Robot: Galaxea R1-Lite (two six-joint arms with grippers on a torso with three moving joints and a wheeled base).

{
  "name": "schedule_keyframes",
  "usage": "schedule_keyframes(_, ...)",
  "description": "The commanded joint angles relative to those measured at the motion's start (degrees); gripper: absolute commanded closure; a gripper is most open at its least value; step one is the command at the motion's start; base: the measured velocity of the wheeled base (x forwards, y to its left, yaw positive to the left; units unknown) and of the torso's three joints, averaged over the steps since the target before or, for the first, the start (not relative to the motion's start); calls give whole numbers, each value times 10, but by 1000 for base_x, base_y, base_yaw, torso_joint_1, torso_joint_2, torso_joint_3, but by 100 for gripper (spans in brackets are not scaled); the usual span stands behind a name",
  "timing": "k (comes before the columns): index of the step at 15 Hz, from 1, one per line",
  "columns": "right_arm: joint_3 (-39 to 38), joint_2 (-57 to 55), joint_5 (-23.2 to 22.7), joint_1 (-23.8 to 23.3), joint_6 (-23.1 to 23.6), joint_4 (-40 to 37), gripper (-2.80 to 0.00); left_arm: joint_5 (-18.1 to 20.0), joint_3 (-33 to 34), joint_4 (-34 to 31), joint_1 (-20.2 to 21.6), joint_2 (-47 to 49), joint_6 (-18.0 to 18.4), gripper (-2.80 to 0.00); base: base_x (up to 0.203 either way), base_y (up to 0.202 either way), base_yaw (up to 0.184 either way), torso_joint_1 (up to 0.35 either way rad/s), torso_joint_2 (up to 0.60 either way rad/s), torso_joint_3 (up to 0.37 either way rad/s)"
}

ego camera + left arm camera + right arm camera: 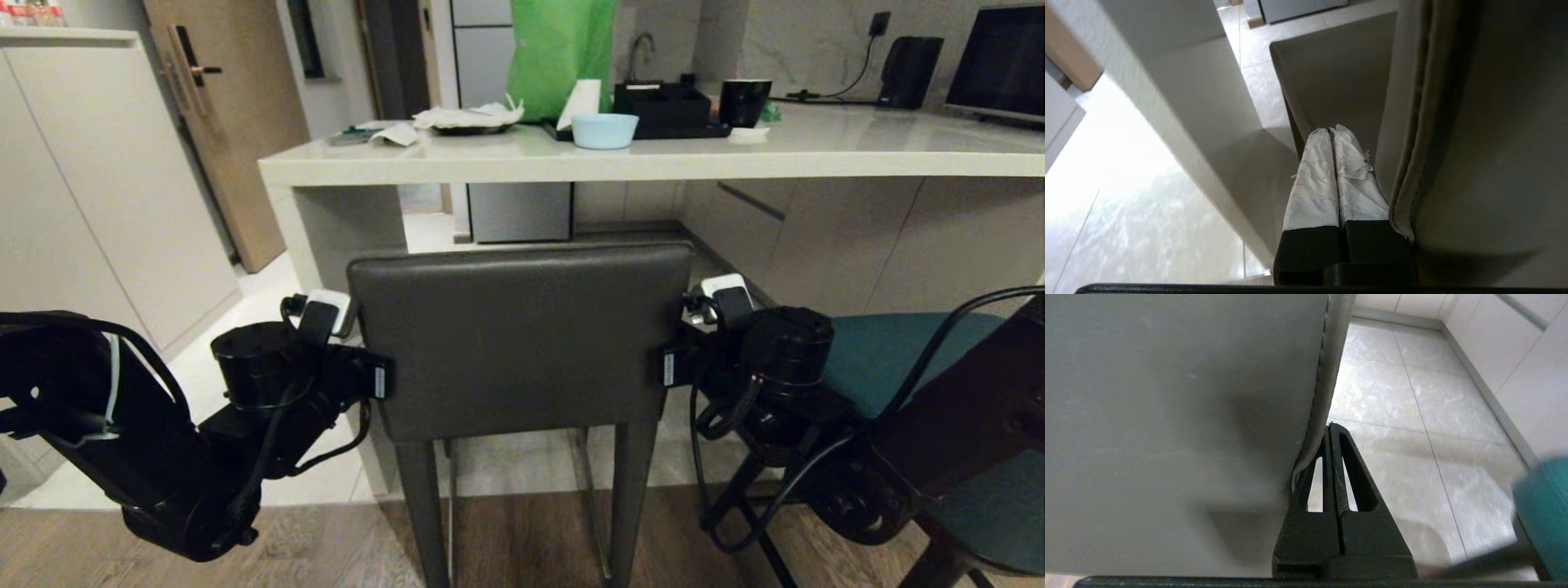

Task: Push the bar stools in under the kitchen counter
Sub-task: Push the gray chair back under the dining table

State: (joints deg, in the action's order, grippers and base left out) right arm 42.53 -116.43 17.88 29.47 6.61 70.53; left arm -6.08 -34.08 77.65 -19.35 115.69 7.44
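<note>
- The left pincer, its two white-wrapped fingers pressed together with nothing between them, lies along the left edge of the backrest of the dark grey, boxy, square-backed bar stool, right beside the seam; whether it actually touches I cannot tell.
- The right pincer, bare black fingers likewise pressed together and empty, sits against the backrest's right edge, so the two arms flank the stool from both sides.
- The grey stool stands on the line where wood floor meets pale tile, its back facing the robot and its seat pointing at the open gap beneath the thick off-white stone desk. Its back stands nearer the robot than the slab's front edge, so I judge it not yet pushed home.
- The teal padded bar stool with black legs is off to the right behind the right arm, also out from under the desk, with no pincer at it.
- On the desk: a pale blue bowl, a black tray and a green bag.
- Remaining, as I read it: drive the grey stool forward, then do the teal one.
</note>
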Motion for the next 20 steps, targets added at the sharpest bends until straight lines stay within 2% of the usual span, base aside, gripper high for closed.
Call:
schedule_keyframes(1, 7, 3, 0, 3, 1, 3, 0, 0, -3, 2, -1, -3, 1, 0, 191, 0, 3, -2, -2, -2)
schedule_keyframes(15, -11, 4, 2, 23, -2, 7, 0, -2, 2, 5, 3, -2, 0, 0, 190, 0, 2, 4, 2, 3)
schedule_keyframes(18, -23, 10, 4, 28, -4, 7, 0, -63, 7, 7, -14, -4, 0, 0, 103, 0, -1, 1, 1, 0)
schedule_keyframes(20, -26, 22, 11, 30, -3, 8, 0, -73, 37, 12, -17, -16, -4, 0, 0, 0, 0, 0, 0, 0)
